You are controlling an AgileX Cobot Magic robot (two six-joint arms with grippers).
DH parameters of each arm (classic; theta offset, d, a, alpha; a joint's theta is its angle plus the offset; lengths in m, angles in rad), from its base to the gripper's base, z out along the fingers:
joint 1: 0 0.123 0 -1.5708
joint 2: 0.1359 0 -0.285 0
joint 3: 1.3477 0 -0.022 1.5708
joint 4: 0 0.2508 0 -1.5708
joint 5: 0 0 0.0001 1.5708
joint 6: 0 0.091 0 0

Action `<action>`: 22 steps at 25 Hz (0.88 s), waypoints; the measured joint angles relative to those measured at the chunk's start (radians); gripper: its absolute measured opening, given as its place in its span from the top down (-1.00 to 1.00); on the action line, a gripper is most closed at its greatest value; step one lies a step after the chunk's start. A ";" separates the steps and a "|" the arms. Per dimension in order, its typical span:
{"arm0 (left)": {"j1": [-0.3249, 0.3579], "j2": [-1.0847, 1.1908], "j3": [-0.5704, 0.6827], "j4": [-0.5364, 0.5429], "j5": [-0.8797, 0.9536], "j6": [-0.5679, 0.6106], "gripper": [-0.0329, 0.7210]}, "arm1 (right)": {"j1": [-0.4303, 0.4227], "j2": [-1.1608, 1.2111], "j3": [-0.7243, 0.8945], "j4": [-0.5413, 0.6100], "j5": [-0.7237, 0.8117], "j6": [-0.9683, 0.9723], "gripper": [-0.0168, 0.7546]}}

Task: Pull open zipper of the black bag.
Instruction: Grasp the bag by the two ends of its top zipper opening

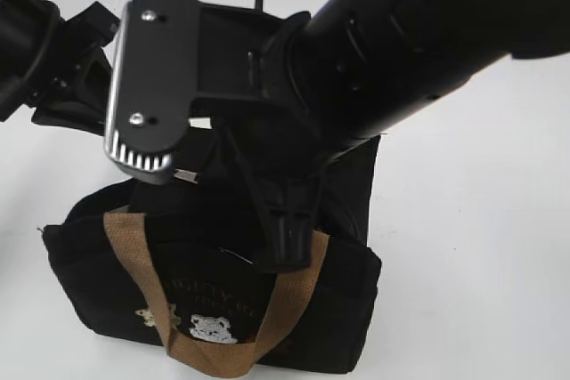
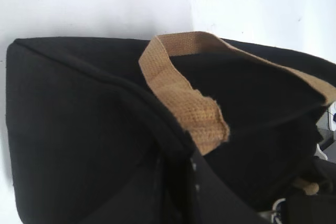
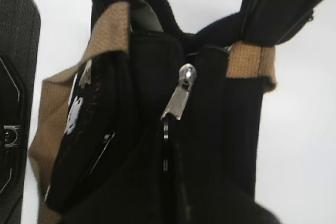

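Note:
The black bag stands on the white table with teddy bears on its front and tan handles. In the right wrist view the zipper's silver clasp lies on top of the bag, its thin ring running down between my right gripper's shut fingers. That gripper reaches down onto the bag's top. My left gripper is shut on a fold of fabric at the end of the bag, beside a tan handle. It also shows from the right wrist as a black gripper pinching the far end.
The white table surrounds the bag. The right arm's black and silver wrist plate hides much of the bag's top and the left gripper's tips in the exterior view. A dark grey panel fills the left edge of the right wrist view.

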 joint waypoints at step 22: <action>0.000 0.000 0.000 0.015 -0.002 0.000 0.83 | -0.118 -0.169 0.000 -0.306 0.494 0.659 0.96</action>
